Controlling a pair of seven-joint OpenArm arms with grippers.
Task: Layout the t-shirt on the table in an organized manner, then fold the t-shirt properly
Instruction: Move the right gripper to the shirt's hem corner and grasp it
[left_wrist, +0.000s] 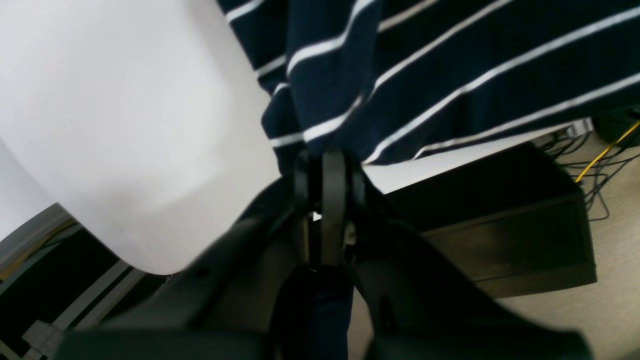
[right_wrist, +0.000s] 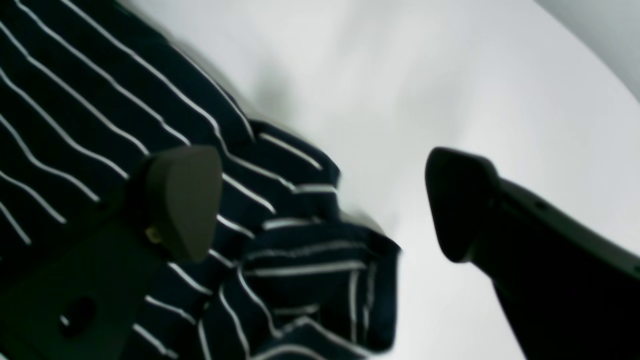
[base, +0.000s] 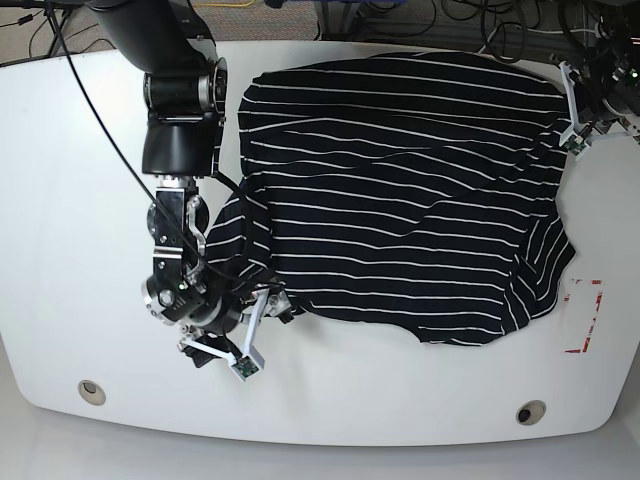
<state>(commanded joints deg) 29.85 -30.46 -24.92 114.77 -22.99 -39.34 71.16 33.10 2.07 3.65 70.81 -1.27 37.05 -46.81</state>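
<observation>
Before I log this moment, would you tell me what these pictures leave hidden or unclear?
- Left gripper: base view shows only its edge at the frame's right border.
- T-shirt sleeve by the right gripper: bunched and blurred in the right wrist view; its lie is unclear.
- Table under the shirt: covered.

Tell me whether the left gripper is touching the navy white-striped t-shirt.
Touching. The left wrist view shows the left gripper shut on a fold of the t-shirt.
</observation>
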